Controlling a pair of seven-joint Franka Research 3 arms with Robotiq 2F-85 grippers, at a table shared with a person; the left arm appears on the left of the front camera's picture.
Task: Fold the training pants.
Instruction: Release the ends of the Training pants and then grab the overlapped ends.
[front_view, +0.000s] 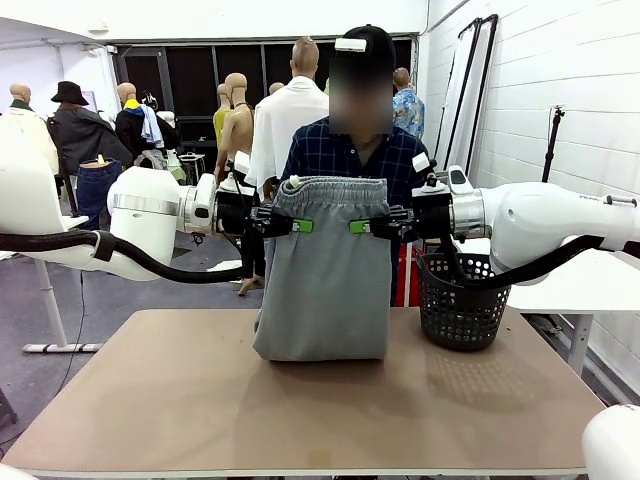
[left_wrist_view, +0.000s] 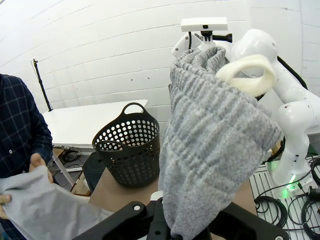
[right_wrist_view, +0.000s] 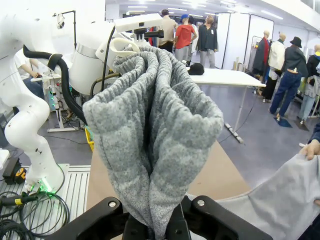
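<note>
Cloth looks light, limp and soft: the training pants (front_view: 322, 270) hang between left tool (front_view: 299, 225) and right tool (front_view: 361, 226), each clamped on an upper side edge, seemingly the surest hold.

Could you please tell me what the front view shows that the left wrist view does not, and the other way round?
Front view: the robot's left hand and right hand each pinch one end of the waistband, and the training pants hang between them, lower end out of sight behind. Left wrist view: the person's hand grips grey fabric at the lower left, and the right arm's base glows green. Both: the pants, the black basket and the person's checked shirt.
</note>
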